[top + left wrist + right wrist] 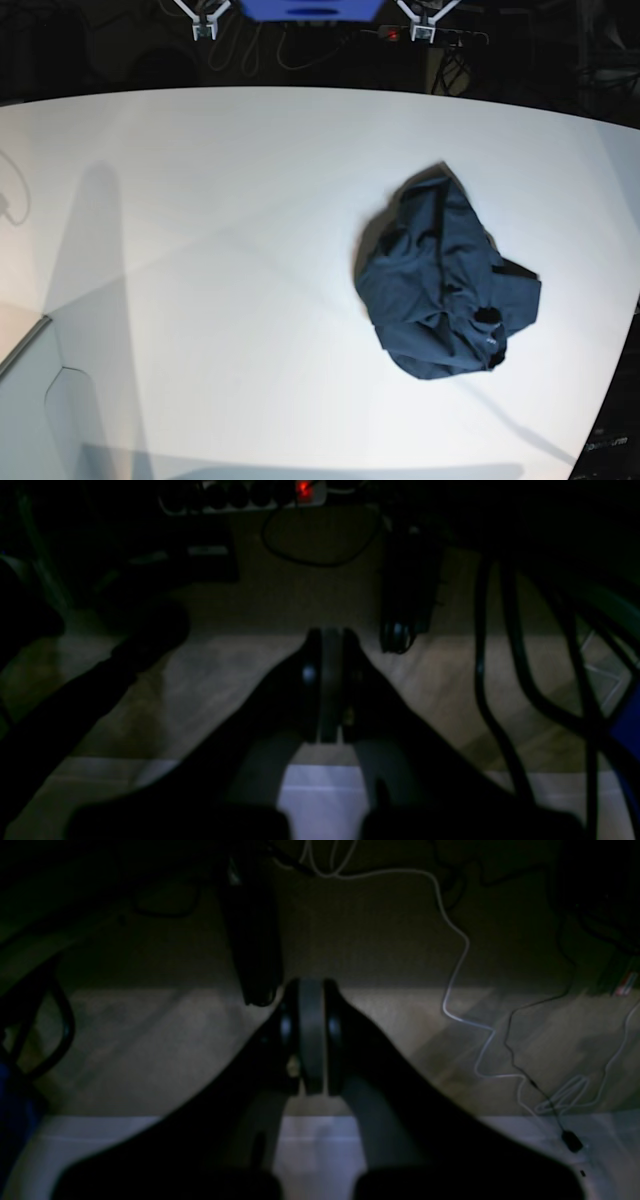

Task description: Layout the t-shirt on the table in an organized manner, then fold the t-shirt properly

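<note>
Filling nearly the whole base view, the table (200, 250) is a broad, matte white top with a curved far edge, and it gives plenty of bare surface to spread cloth on. Lying in the right half of that view, toward the lower right, the t-shirt (445, 285) sits as a crumpled dark navy heap, well apart from both arms; a darker opening near its lower right edge may be the collar or a sleeve, though the folds make that hard to tell. It should handle as light, soft and limp: it will sag and drag instead of keeping its shape, and a pinch on a loose outer edge or a raised fold is likely to hold better than a grab at the thick middle. Taking two separate edge points, one per arm, looks the surest way to pull it flat. Both arms are tucked at the top edge of the base view, off the table, with only small white parts showing. In the wrist views each claw points down over the dim floor beyond the table's edge: the left gripper (330, 680) has its jaws pressed together on nothing, and the right gripper (311, 1035) is likewise closed and empty. Neither is near the cloth.
</note>
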